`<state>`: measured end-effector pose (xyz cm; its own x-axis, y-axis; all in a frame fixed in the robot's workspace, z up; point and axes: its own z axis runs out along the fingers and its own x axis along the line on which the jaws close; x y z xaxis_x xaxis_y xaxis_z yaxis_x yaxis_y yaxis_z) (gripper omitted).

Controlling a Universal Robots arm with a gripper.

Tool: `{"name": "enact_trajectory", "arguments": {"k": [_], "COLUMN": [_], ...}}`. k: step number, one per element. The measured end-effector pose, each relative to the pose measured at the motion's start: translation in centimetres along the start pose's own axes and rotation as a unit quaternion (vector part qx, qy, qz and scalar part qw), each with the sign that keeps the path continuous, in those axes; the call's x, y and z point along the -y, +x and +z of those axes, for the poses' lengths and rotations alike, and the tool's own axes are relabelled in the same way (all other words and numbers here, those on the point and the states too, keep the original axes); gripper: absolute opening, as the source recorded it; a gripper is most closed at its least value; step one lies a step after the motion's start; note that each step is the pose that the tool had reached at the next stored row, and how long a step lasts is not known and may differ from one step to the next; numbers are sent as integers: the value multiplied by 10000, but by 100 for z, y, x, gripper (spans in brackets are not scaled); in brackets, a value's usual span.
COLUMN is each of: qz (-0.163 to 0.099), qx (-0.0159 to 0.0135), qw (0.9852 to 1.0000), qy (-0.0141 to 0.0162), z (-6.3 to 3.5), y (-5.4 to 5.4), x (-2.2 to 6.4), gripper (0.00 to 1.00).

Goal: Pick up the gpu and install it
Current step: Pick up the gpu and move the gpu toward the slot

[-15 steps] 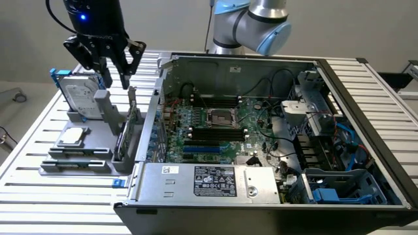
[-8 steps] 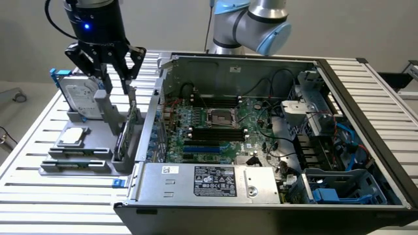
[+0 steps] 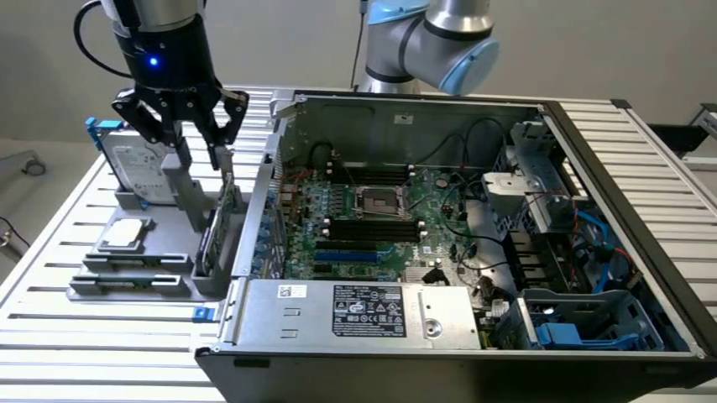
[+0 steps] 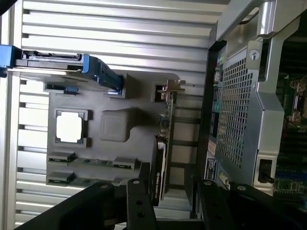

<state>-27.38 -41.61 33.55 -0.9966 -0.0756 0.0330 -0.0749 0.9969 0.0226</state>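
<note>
The gpu (image 3: pixel 221 220) stands on its long edge in a slot of the grey holder (image 3: pixel 157 290), at the exterior view's left, just outside the computer case. It is a thin greenish board with a metal bracket at its far end. My gripper (image 3: pixel 198 153) hangs open just above the card's far end, not touching it. In the wrist view the gpu (image 4: pixel 163 139) is seen edge-on, and the two black fingers (image 4: pixel 138 201) stand on either side of its line, with the gripper (image 4: pixel 170 203) open and nothing held.
The open computer case (image 3: pixel 627 210) shows its motherboard (image 3: pixel 370 214) with blue slots (image 3: pixel 356 252). On the holder stand a hard drive in a blue frame (image 3: pixel 137 168), a processor (image 3: pixel 123 233) and memory sticks (image 3: pixel 129 262). The slatted table (image 3: pixel 67 336) surrounds them.
</note>
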Motion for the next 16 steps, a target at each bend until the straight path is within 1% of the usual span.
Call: {"name": "enact_trajectory", "arguments": {"k": [6,16], "qz": [0,0], "qx": [1,0], "qw": [10000,10000], "qy": [0,0], "z": [113,294], "y": [110,111], "x": [-1,40], "gripper": [42,42]}}
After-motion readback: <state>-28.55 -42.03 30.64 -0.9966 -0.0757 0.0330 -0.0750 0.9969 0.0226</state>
